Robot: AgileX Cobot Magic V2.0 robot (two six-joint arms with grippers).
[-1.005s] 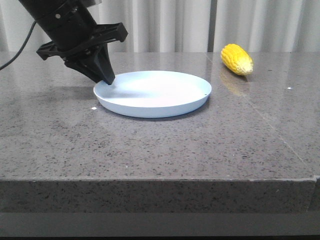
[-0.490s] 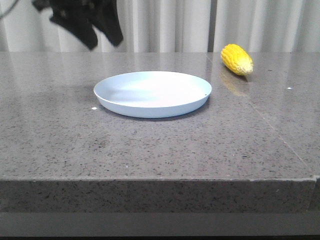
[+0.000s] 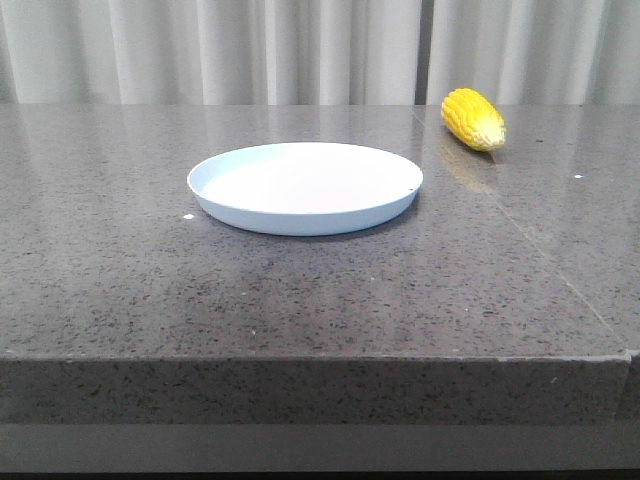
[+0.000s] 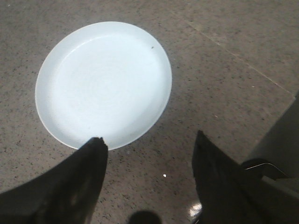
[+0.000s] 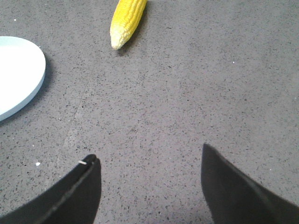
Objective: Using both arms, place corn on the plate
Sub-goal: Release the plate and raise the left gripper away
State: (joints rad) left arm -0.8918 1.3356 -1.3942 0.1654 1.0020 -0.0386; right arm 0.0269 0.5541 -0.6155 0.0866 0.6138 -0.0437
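The pale blue plate sits empty on the grey stone table, left of centre. The yellow corn lies on the table at the back right, apart from the plate. No arm shows in the front view. In the left wrist view my left gripper hangs open high above the plate, holding nothing. In the right wrist view my right gripper is open and empty over bare table, well short of the corn, with the plate's rim off to one side.
Pale curtains hang behind the table. The table's front edge runs across the near side. A seam crosses the stone on the right.
The left arm let go of the plate's left rim, rose up and left, and has gone out of the front view. Plate and corn have not moved.
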